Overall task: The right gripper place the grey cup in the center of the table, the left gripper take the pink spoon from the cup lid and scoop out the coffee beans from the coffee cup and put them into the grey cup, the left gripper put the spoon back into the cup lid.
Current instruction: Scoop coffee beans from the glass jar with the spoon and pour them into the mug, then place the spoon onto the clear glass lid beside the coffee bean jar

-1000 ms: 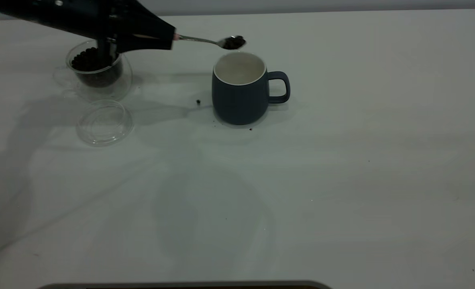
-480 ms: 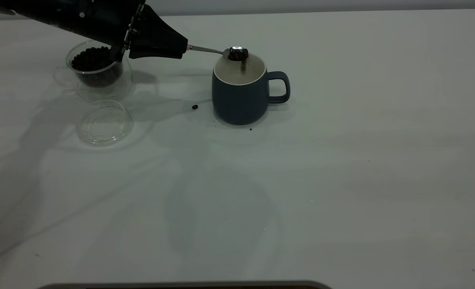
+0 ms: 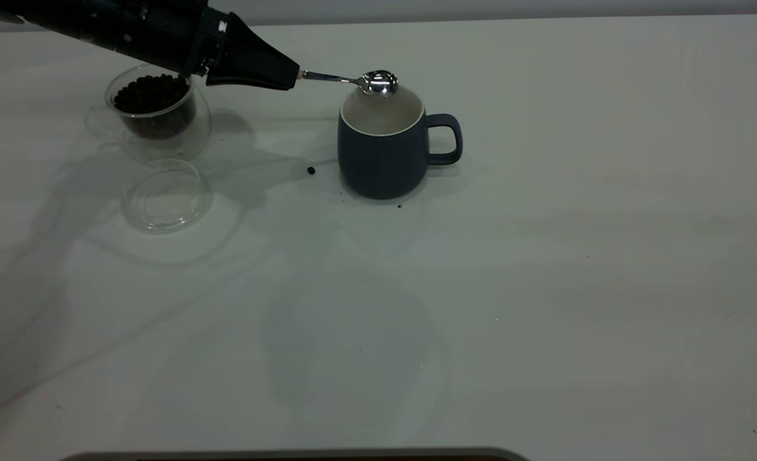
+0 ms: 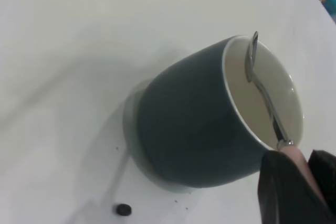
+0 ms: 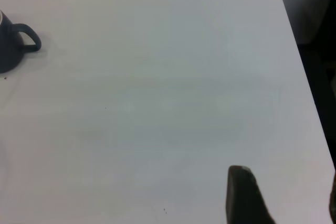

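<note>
1. Outside, from the exterior view, the grey cup (image 3: 383, 148) stood upright on the table (image 3: 544, 288), matte blue-grey with a white inside, its handle turned away from the left gripper (image 3: 292, 78).
2. That gripper was clamped on the pink spoon (image 3: 352, 80), whose shiny bowl sat bare above the cup's rim.
3. Behind the gripper stood the coffee cup (image 3: 155, 115), clear glass with coffee beans (image 3: 151, 95) heaped inside; the cup lid (image 3: 167, 195) lay flat just in front of it, and one stray bean (image 3: 311, 170) lay between lid and grey cup.
4. The tabletop was plain white with a few dark specks.
5. Next, the left wrist view showed the grey cup (image 4: 205, 119) close by, the spoon (image 4: 262, 93) reaching across its white mouth, pink handle pinched in the left gripper (image 4: 299, 169), and the bean (image 4: 123, 209) near the cup's base.
6. Lastly, the right wrist view showed the right gripper (image 5: 283, 198) held apart over bare table (image 5: 168, 103), well away from the cup (image 5: 13, 45).
</note>
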Controlling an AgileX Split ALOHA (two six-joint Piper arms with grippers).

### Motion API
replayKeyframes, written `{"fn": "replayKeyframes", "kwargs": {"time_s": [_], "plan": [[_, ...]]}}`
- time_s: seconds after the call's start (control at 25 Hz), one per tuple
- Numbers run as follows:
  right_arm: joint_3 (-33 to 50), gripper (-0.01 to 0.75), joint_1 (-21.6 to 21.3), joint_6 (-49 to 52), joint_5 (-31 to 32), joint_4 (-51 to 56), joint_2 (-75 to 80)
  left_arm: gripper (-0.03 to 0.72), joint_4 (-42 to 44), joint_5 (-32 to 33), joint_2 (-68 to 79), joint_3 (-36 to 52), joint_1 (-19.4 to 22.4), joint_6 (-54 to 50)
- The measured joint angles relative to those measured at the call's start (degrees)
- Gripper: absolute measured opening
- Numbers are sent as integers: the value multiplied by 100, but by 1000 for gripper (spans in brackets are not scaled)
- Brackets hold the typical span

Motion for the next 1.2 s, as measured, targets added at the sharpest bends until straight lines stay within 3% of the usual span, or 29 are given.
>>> {"fn": "replayKeyframes", "kwargs": {"time_s": [0.36, 0.56, 0.76, 1.0, 1.2], "plan": [[0, 420, 0, 0, 0, 0, 0, 107, 388, 498, -1031, 0, 153, -534], [0, 420, 0, 0, 0, 0, 0, 107, 629, 1197, -1983, 0, 639, -1984], [0, 420, 0, 0, 0, 0, 0, 107, 866, 1314, -2859, 0, 1102, -2820], [0, 420, 0, 0, 0, 0, 0, 107, 2146, 1314, -3541, 214, 1543, -3425], [0, 420, 0, 0, 0, 0, 0, 107, 2409, 1314, -3503, 1303, 2124, -3171]]}}
